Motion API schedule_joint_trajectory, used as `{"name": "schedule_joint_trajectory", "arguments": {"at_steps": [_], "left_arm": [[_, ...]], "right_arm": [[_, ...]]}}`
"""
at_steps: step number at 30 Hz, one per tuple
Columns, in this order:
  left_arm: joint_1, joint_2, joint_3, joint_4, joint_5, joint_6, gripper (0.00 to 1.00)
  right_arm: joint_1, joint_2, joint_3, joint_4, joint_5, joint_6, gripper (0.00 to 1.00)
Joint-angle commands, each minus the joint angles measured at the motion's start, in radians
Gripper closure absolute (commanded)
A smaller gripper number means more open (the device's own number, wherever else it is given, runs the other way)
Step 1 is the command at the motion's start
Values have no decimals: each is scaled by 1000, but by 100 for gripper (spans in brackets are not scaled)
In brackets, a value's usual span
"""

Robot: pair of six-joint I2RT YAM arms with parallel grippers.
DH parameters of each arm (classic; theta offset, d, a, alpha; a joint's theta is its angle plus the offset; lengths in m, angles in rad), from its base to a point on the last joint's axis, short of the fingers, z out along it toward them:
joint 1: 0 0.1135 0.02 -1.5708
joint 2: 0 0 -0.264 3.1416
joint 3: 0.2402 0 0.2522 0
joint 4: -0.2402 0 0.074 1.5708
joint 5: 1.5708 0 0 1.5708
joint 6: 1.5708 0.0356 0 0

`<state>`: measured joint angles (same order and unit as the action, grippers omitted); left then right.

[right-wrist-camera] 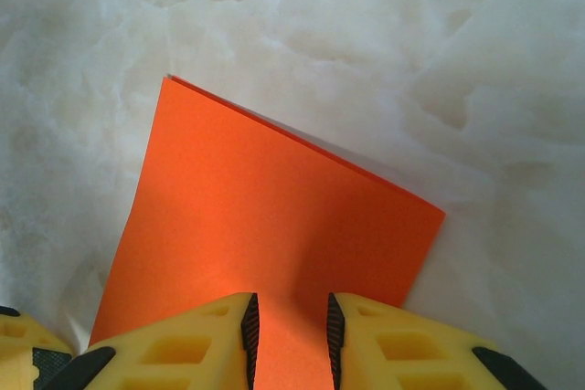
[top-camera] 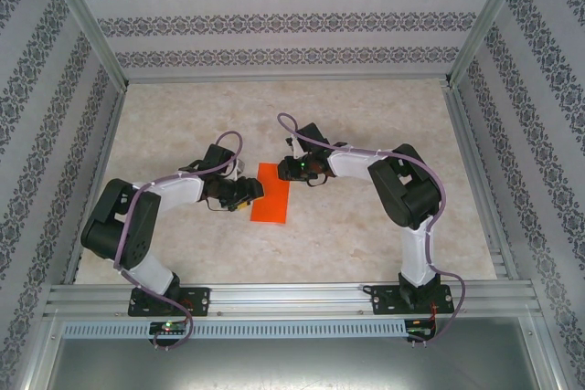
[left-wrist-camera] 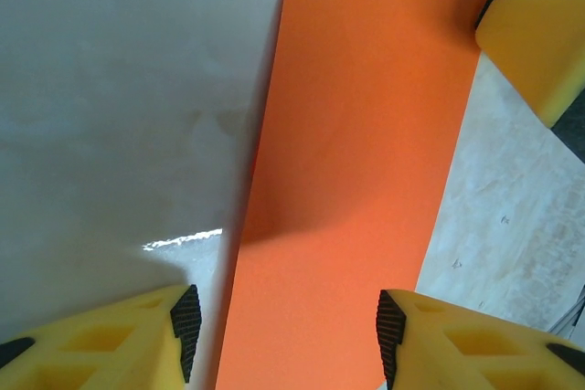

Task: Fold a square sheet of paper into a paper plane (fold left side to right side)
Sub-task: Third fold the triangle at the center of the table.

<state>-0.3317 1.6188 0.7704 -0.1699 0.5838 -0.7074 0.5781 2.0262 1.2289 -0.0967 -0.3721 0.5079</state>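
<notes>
The square sheet of paper (top-camera: 270, 194) is bright orange and lies on the marble table as a narrow rectangle folded in half. Its doubled edge shows in the right wrist view (right-wrist-camera: 274, 198). No paper plane shape is in view. My left gripper (top-camera: 247, 191) is at the sheet's left edge. It is open, with its jaws wide apart (left-wrist-camera: 285, 335) on either side of the orange strip (left-wrist-camera: 356, 162). My right gripper (top-camera: 292, 169) is at the sheet's far end. Its jaws stand a narrow gap apart (right-wrist-camera: 291, 340) low over the paper, and nothing is pinched between them.
The marble tabletop (top-camera: 366, 116) has free room behind and to both sides of the sheet. Patterned walls and metal rails (top-camera: 292, 294) enclose it. A yellow finger of the right gripper (left-wrist-camera: 535, 43) shows beyond the paper's edge in the left wrist view.
</notes>
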Motion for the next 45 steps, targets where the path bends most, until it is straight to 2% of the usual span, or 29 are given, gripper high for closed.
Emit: {"name": "schedule_joint_trajectory", "arguments": {"at_steps": [1,7,16,27,30,39,45], "left_arm": [[7,18,23,32,22,25,45],[-6,41,27,53,42,23,57],[-10,27,26,39,28,23,65],[-13,-18,25,-4,4,18,95],[-18,-28,22,-4,4,6,100],[-33,-46,7,5,-18,-40,100],[-48,-57,-1,20,-22,-65,100]], "right_arm": [[-3,35,-3,-20,-8,-20,71],[-3,45,0,-14,-13,-15,72],[-3,45,6,-23,-9,-20,71],[-5,33,4,-24,-3,-29,70],[-9,12,-1,-6,-5,-34,68],[-45,-173,-43,48,58,-138,40],[-47,-376,-171,88,122,-194,23]]}}
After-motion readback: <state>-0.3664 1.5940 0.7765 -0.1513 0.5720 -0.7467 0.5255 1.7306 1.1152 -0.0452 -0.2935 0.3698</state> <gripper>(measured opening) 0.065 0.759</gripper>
